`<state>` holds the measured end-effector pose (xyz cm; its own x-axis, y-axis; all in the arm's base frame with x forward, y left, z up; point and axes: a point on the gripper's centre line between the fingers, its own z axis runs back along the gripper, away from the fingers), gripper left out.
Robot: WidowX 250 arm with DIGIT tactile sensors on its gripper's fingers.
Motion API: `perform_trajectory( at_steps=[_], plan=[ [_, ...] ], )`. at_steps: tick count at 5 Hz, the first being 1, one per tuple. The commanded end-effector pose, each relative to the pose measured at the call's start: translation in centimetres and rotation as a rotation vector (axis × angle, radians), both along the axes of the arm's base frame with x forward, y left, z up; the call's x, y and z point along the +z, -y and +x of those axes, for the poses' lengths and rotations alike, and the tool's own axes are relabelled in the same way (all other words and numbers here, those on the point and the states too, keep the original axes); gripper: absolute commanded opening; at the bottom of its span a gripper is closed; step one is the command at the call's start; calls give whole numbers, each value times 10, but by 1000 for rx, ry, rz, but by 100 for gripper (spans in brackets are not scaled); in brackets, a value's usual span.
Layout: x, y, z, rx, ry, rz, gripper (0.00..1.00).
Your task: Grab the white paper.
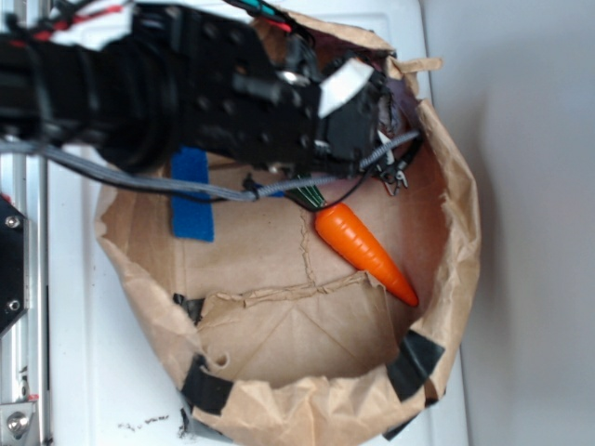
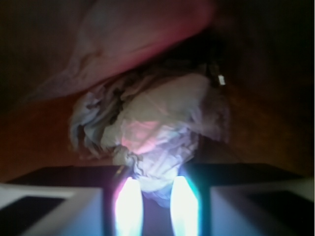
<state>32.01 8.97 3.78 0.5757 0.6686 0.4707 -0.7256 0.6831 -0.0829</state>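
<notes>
The brown paper bag [image 1: 446, 242] surrounds the claw [image 2: 156, 206], which reaches into its far corner; the orange carrot [image 1: 364, 253] lies on its near side. The white paper [image 2: 147, 132] sits dead ahead — its lower edge between the parted jaws, unclamped, no clear long axis.

white paper [image 2: 152, 132] blurred, tool [image 2: 157, 204] cropped

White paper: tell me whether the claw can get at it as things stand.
Probably yes. In the wrist view the white paper sits right in front of the claw, its lower edge between the fingertips with nothing between. The carrot lies apart. The exterior view hides the paper behind the arm.
</notes>
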Motion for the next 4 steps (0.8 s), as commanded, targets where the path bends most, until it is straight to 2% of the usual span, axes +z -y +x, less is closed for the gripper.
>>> perform_trajectory(
  at_steps=[1,3,4],
  plan=[
    [13,-2,17,20,97,26,100],
    [7,2,27,68,122,41,100],
    [0,6,34,100,133,72,100]
  ],
)
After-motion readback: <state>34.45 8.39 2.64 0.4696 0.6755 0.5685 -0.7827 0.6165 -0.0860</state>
